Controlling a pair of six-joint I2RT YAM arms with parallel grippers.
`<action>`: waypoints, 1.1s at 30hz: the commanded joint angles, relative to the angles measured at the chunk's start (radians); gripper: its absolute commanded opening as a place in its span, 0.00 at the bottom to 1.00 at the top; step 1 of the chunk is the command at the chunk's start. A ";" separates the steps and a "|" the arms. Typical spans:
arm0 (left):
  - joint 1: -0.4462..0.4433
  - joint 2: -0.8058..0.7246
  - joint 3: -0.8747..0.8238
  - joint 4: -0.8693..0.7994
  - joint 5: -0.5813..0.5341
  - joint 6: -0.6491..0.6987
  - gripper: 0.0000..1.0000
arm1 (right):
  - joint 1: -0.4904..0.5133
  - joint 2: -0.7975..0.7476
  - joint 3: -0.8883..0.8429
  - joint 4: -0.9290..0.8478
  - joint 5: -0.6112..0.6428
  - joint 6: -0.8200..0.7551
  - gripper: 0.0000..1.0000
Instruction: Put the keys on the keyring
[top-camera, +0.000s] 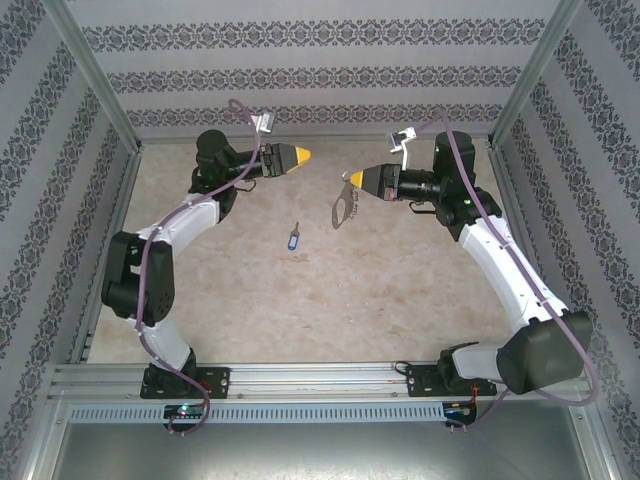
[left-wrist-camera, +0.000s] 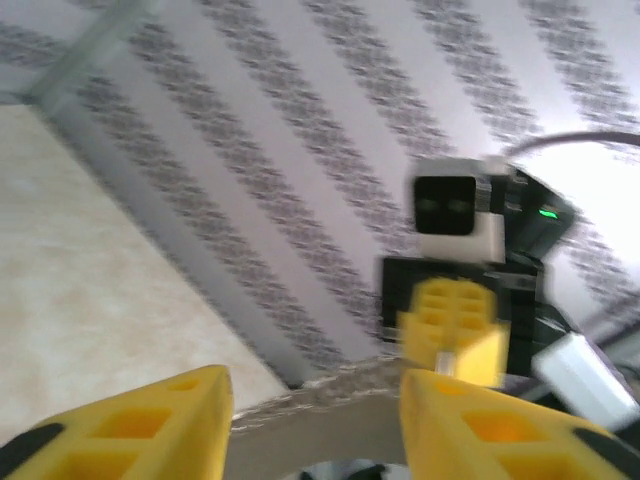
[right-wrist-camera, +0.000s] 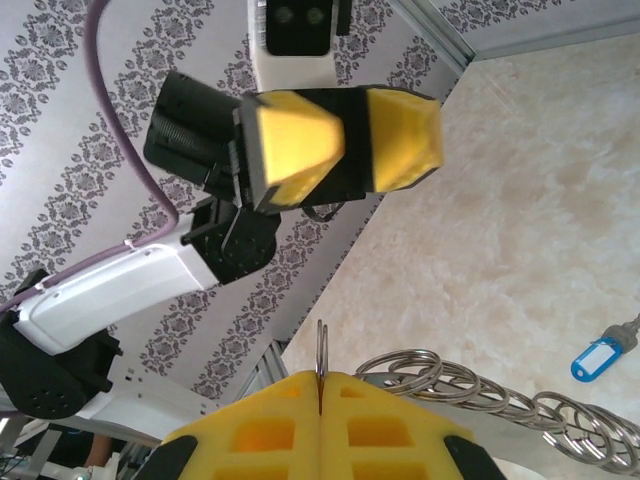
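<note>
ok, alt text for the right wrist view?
The right gripper, at the bottom edge, is shut on the keyring, whose strung rings trail off to the right. The blue key lies loose on the table beyond it, and the left gripper faces the camera at the top.

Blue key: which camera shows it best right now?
Top external: the blue key lies whole on the table, though small. The right wrist view shows its blue head larger, shaft cut by the frame's edge.
</note>
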 joint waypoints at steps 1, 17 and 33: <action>-0.008 -0.088 0.085 -0.617 -0.167 0.392 0.55 | -0.004 -0.040 -0.021 0.016 -0.006 -0.003 0.00; -0.025 -0.004 0.244 -1.340 -0.457 0.685 0.98 | 0.000 -0.039 -0.062 -0.019 0.006 -0.053 0.00; -0.079 -0.119 0.014 0.021 0.038 -0.071 0.38 | 0.030 -0.025 -0.039 0.304 -0.074 0.157 0.00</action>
